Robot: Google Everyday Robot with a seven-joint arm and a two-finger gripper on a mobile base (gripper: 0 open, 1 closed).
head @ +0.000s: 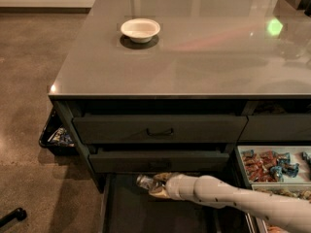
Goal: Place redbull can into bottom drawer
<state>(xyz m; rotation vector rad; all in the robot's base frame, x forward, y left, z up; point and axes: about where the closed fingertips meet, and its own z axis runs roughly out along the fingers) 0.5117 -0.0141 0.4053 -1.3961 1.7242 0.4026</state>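
Note:
The redbull can (pixel 144 181) is a shiny silver can lying sideways, held in my gripper (pixel 154 184) over the back left of the open bottom drawer (pixel 146 212). My white arm (pixel 228 198) reaches in from the lower right. The gripper sits just below the front of the middle drawer (pixel 158 160), shut on the can. The drawer's dark inside shows nothing else; its right part is hidden by the arm.
A white bowl (pixel 140 29) stands on the grey counter (pixel 194 57). The top drawer (pixel 159 129) has a black bar handle. Open snack drawers (pixel 272 164) are at the right. A dark bin (pixel 56 136) sits left of the cabinet, on the floor.

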